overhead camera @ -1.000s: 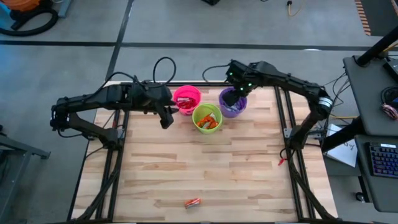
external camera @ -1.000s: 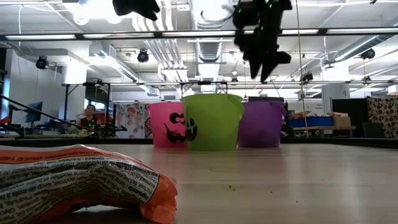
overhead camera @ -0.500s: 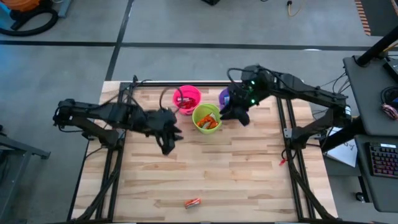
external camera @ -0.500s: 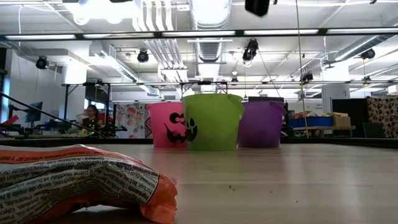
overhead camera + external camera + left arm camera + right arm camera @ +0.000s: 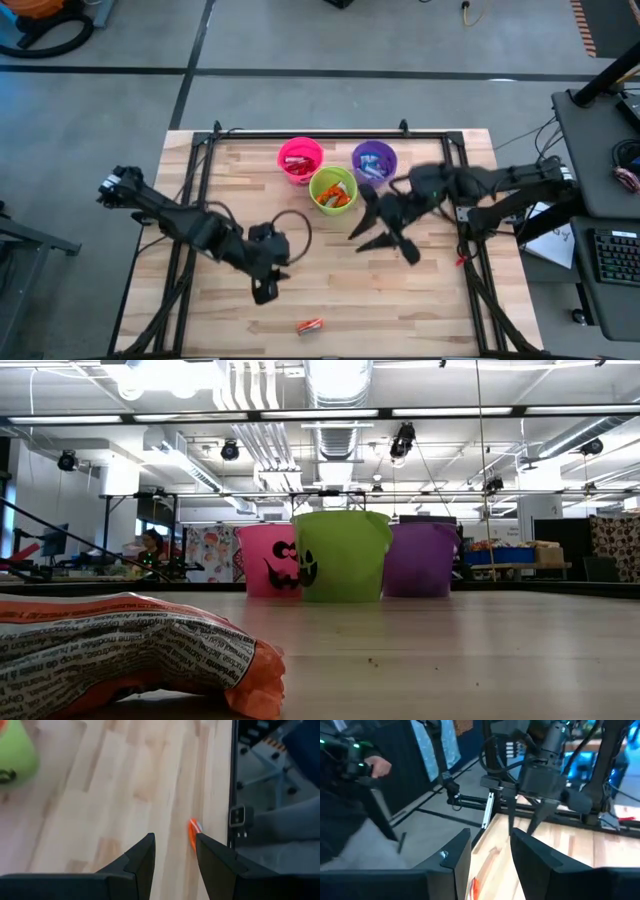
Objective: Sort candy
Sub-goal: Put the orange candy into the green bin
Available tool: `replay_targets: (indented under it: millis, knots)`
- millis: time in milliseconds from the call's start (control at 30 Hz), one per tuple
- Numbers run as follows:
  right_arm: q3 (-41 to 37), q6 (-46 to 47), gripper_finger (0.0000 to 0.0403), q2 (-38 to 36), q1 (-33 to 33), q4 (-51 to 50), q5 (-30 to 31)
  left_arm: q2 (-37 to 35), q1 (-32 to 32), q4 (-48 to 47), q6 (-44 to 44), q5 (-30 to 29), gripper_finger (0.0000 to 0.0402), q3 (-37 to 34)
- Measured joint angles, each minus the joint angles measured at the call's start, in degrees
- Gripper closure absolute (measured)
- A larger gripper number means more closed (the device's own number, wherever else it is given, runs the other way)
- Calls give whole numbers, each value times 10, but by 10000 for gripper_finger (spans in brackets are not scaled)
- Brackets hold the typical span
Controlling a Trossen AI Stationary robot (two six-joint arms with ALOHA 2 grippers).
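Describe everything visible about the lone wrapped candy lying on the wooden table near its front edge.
The lone oblong candy in a shiny orange-and-white wrapper lies flat on the light wooden table, near its front edge, far from the three cups. In the low view it fills the foreground: a crinkled wrapper, white with dark fine print, orange at its end. Nothing touches it but the table. The left gripper is the nearer one.

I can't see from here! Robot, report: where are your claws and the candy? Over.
Left gripper open, empty, above the last loose candy near the table's front edge. Right gripper open, empty, mid-table. Nothing between them. Over.
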Motion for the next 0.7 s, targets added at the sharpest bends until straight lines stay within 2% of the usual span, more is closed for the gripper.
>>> replay_targets:
  millis: [67,200,267,333,500,700]
  knots:
    - [-44,-2,279,-7,24,51,47,11,-13,-5,-12,0,277,0]
    - [-123,7,295,-19,63,124,193,32,-30,-3,-31,0,277,0]
    - [-158,18,303,-20,76,165,245,42,-39,-3,-37,0,277,0]
    - [-187,35,311,-20,81,208,262,51,-50,-4,-39,0,277,0]
    - [-237,59,329,-22,84,304,263,70,-77,-7,-38,0,286,-3]
    - [-258,69,343,-22,85,316,279,103,-100,41,-61,0,306,-42]
